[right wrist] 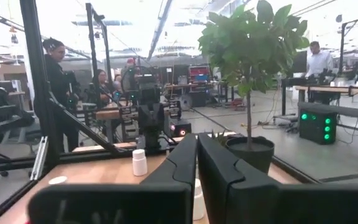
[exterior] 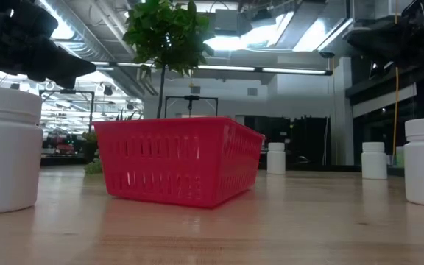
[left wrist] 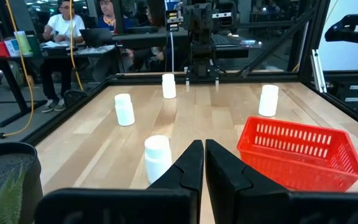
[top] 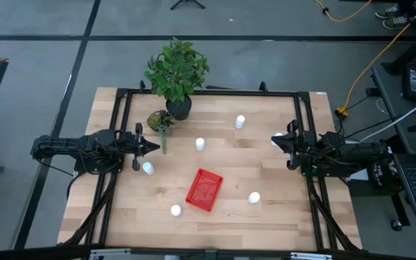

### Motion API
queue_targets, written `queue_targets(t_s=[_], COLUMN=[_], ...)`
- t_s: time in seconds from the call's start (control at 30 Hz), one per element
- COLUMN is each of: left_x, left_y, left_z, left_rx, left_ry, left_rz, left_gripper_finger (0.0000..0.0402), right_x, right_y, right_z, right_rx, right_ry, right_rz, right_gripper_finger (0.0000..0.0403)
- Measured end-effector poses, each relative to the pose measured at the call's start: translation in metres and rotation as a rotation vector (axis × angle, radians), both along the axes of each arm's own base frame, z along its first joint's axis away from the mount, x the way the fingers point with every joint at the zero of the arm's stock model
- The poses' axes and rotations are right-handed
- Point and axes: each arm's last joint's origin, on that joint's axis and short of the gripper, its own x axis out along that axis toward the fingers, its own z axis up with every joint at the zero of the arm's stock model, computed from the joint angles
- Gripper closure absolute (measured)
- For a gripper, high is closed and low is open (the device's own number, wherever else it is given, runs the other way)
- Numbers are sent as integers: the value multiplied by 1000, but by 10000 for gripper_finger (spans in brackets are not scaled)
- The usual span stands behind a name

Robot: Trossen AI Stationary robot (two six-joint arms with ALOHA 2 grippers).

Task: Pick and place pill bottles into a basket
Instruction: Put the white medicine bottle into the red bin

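Pill bottles (top: 200, 144) stand scattered about the red basket (top: 204, 190), none yet inside, at roughly twelve, one, three, seven and ten o'clock of it, while the left gripper (top: 152, 148) and right gripper (top: 276, 139) wait shut and empty at the table's sides.

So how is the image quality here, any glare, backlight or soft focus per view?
High view: even light, the red basket crisp. Low view: bright ceiling lights behind, nearest pill bottle soft. Left wrist view: clear across the table. Right wrist view: washed-out background, plant backlit, the right hand dark and blurry.
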Motion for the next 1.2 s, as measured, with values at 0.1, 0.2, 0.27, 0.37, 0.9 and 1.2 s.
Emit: queue_targets(t_s=[0.1, 0.2, 0.27, 0.37, 0.9, 1.2], left_x=[0, 0, 0, 0, 0, 0], left_y=[0, 0, 0, 0, 1, 0], left_z=[0, 0, 0, 1, 0, 0], left_rx=[0, 0, 0, 10, -25, -45], left_ry=[0, 0, -1, -7, -4, -4], left_rz=[0, 0, 1, 8, 21, -2], left_gripper_finger=[393, 393, 393, 395, 397, 398], right_x=[0, -1, -4, -7, 25, 44], right_y=[0, 0, -1, -2, -5, -6], right_z=[0, 8, 22, 45, 116, 124], right_rx=[-17, -13, -6, -3, 246, 330], right_ry=[4, 43, 72, 126, 810, 952], right_rz=[-7, -6, -4, -35, -308, -385], right_gripper_finger=[383, 381, 376, 370, 367, 292])
